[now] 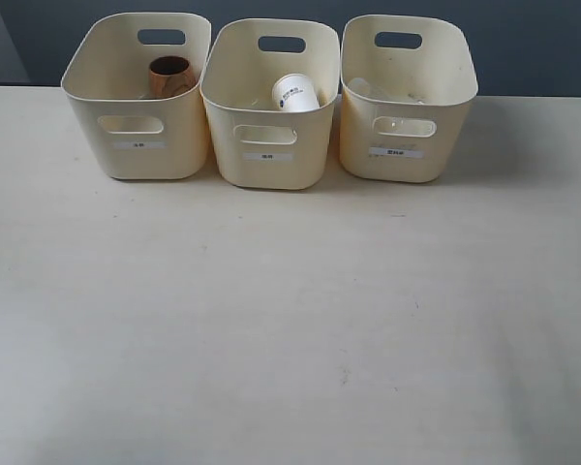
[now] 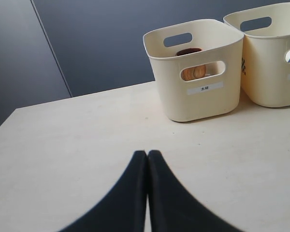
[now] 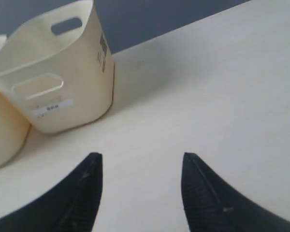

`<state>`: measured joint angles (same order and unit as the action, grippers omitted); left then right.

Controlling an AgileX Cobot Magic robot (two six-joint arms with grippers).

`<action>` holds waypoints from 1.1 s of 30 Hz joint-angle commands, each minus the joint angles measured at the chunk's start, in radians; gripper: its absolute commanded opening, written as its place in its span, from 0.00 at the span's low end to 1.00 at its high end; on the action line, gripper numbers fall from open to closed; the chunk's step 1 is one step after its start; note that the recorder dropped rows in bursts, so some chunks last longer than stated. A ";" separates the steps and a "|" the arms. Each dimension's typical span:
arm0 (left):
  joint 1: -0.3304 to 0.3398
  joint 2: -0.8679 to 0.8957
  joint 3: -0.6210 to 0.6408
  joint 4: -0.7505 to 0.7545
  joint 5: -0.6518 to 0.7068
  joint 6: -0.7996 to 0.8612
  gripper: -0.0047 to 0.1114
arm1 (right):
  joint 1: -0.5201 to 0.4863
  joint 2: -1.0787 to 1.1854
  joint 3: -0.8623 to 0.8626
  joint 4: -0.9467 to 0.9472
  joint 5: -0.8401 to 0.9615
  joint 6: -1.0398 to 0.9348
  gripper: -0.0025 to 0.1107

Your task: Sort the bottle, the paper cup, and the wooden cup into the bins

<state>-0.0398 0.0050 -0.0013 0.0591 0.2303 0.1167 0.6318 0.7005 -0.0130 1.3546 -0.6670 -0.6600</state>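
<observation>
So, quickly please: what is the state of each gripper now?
Left gripper: closed, holding nothing.
Right gripper: open, holding nothing.

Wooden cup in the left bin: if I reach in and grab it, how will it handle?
The wooden cup looks glossy and rounded, so the fingers may slip on it. It leans against the bin wall, so a nudge could roll it. It looks rigid and probably won't crush.
</observation>
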 commanded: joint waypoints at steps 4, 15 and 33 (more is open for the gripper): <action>-0.003 -0.005 0.001 0.006 -0.005 -0.002 0.04 | -0.004 -0.095 0.013 -0.105 0.012 0.065 0.45; -0.003 -0.005 0.001 0.006 -0.005 -0.002 0.04 | -0.291 -0.382 0.013 -0.117 0.364 -0.127 0.45; -0.003 -0.005 0.001 0.006 -0.005 -0.002 0.04 | -0.726 -0.700 0.013 -0.281 0.960 -0.237 0.45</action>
<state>-0.0398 0.0050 -0.0013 0.0591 0.2303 0.1167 -0.0638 0.0078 -0.0013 1.0905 0.2647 -0.8934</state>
